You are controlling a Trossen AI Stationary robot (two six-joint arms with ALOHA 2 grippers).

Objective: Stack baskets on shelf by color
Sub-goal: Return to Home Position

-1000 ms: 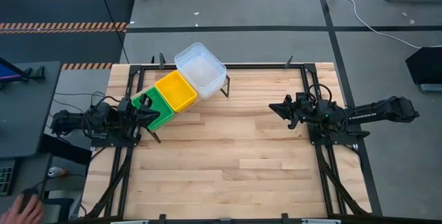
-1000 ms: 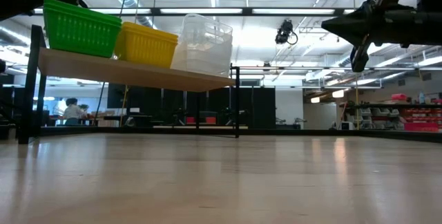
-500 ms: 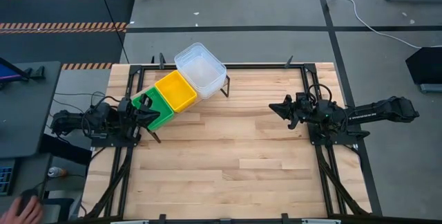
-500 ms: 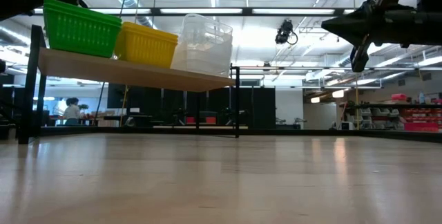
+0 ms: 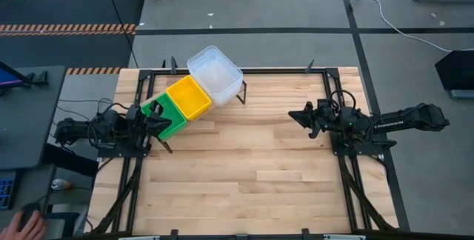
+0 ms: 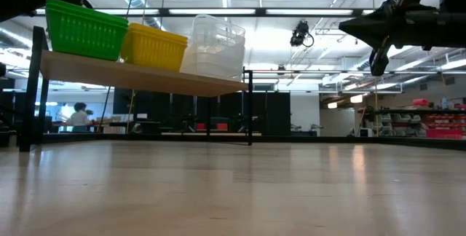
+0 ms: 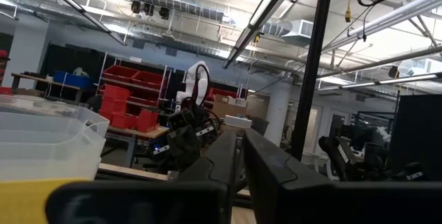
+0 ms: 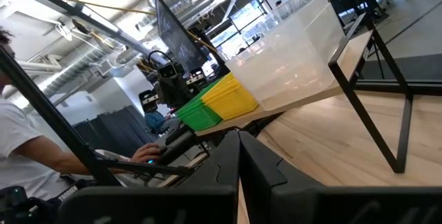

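Baskets (image 6: 153, 46) stacked on shelf (image 6: 138, 77) by colour

Green stack (image 5: 176, 126), yellow stack (image 5: 189, 97) and clear stack (image 5: 215, 73) sit side by side, far left. Left gripper (image 5: 160, 116) hangs just beside the green stack, right gripper (image 5: 294, 115) well apart at right, both with fingers together. They look light, stiff, slippery; pinch a rim wall.

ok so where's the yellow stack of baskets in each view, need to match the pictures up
High view: yellow stack on the shelf, at the table's top-left corner, between green stack and clear stack.
Low view: yellow stack upper left, middle of three.
Left wrist view: yellow stack only a close sliver beside clear.
Right wrist view: yellow stack far off, between green and clear.
Shared landmark: the clear stack.
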